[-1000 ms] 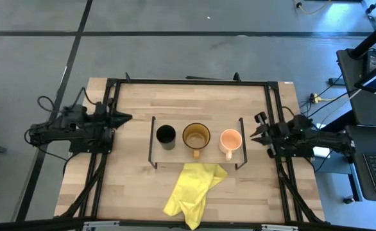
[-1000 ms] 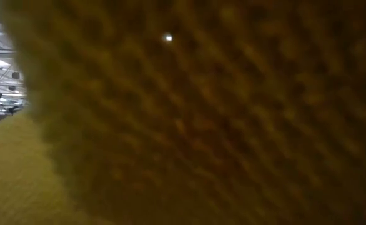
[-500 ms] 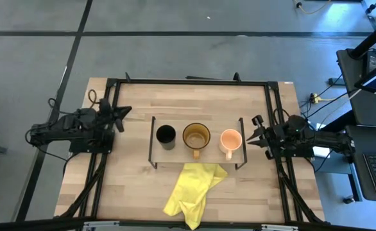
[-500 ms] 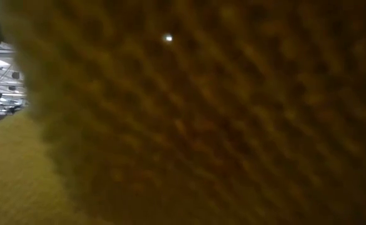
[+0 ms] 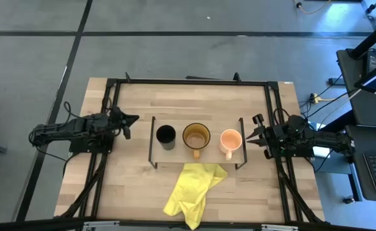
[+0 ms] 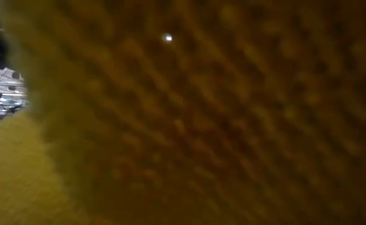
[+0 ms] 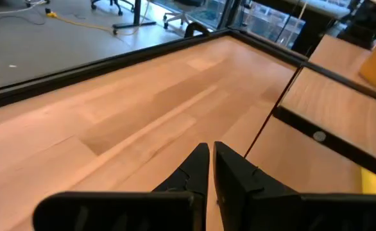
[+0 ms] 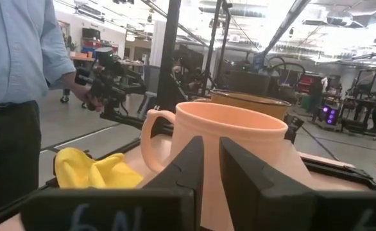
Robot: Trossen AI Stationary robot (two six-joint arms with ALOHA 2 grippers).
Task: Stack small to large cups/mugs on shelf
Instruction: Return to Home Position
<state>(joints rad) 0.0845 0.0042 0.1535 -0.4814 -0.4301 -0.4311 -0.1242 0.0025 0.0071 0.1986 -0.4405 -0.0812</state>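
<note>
Three cups stand upright in a row on the low light-wood shelf. A small black cup is at its left, an amber translucent mug in the middle and a peach-orange mug at its right. My left gripper is shut and empty, left of the shelf's left end frame. My right gripper is slightly open and empty, just right of the peach mug and level with it. The amber mug's rim shows behind the peach mug.
A crumpled yellow cloth lies on the table in front of the shelf, its far end against the shelf's near edge. It fills the low view. A person in a light blue shirt stands beyond the table's near side.
My left gripper has gone a little toward the shelf's left end, swinging toward the far edge and back on the way, and has turned about its wrist. The cups and the cloth have stayed where they were.
</note>
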